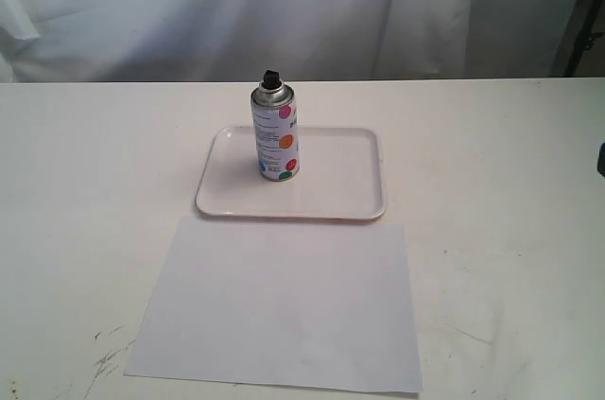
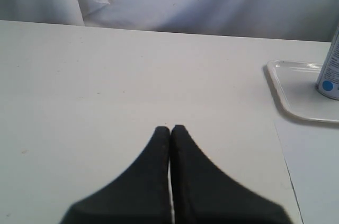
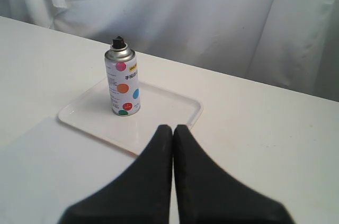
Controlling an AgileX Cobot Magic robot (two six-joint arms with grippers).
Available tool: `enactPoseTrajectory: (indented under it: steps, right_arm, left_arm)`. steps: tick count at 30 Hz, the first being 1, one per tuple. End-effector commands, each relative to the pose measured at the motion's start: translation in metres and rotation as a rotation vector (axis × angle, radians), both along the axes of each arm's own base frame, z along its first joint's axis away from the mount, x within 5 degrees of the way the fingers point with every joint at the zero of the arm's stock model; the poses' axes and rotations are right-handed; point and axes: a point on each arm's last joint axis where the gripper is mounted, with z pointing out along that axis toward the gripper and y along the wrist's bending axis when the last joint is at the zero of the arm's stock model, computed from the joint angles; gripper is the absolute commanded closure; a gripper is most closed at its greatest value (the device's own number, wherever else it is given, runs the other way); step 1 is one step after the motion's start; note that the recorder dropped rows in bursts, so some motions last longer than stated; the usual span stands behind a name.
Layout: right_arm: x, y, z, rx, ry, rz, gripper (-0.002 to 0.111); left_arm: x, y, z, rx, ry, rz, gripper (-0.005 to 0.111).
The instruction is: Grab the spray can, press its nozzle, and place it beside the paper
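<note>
the spray can (image 1: 276, 130) stands upright on a white rounded-corner tray (image 1: 350, 182), on the tray's left half in the exterior view. its black nozzle (image 1: 271, 78) sits on top of the silver shoulder, and pink, orange and green dots show down its white side. nothing touches the can.

the tray rests on the white surface (image 1: 85, 164). the paper (image 1: 284, 310) lies flat just in front of it, the sheet's far edge running along the tray's near rim; i cannot tell whether they touch. the paper is larger than the tray. a few dark scuff marks (image 1: 99, 362) show on the surface beside the paper's near left corner. a white cloth backdrop (image 1: 284, 3) hangs behind the surface.

the left gripper (image 2: 170, 128) has its two black fingers pressed together with only a hairline seam between them. it holds nothing and sits over bare surface, off to the side of the tray. the right gripper (image 3: 173, 127) is likewise closed tight and empty, pointing toward the tray with the can beyond its tips, well apart from it.
</note>
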Motion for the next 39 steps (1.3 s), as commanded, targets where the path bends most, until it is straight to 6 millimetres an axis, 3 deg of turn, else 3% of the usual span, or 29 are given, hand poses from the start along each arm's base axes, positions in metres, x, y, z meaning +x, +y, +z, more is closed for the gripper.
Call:
enactPoseTrajectory:
  steps: [1, 9, 14, 19, 26, 29, 31, 39]
  right_arm:
    - [-0.001, -0.001, -0.001, -0.001, -0.001, -0.004, 0.108]
    - [-0.005, -0.002, 0.003, -0.002, -0.035, -0.016, 0.108]
    - [-0.035, -0.021, 0.017, 0.081, -0.207, -0.224, 0.108]
    - [-0.057, -0.029, 0.007, 0.083, -0.335, -0.356, 0.108]
    - [-0.061, -0.028, 0.001, 0.106, -0.313, -0.348, 0.108]
    - [-0.064, -0.038, -0.022, 0.157, -0.141, -0.486, 0.108]
    - [-0.064, -0.044, -0.035, 0.178, -0.145, -0.56, 0.108]
    - [-0.061, -0.046, -0.079, 0.131, -0.094, -0.567, 0.108]
  left_arm:
    - [0.0, 0.0, 0.0, 0.007, -0.014, 0.0, 0.107]
    - [0.0, 0.0, 0.0, 0.007, -0.014, 0.0, 0.107]
    - [0.0, 0.0, 0.0, 0.007, -0.014, 0.0, 0.107]
    - [0.0, 0.0, 0.0, 0.007, -0.014, 0.0, 0.107]
    - [0.0, 0.0, 0.0, 0.007, -0.014, 0.0, 0.107]
    - [0.0, 0.0, 0.0, 0.007, -0.014, 0.0, 0.107]
    - [0.0, 0.0, 0.0, 0.007, -0.014, 0.0, 0.107]
    - [0.0, 0.0, 0.0, 0.007, -0.014, 0.0, 0.107]
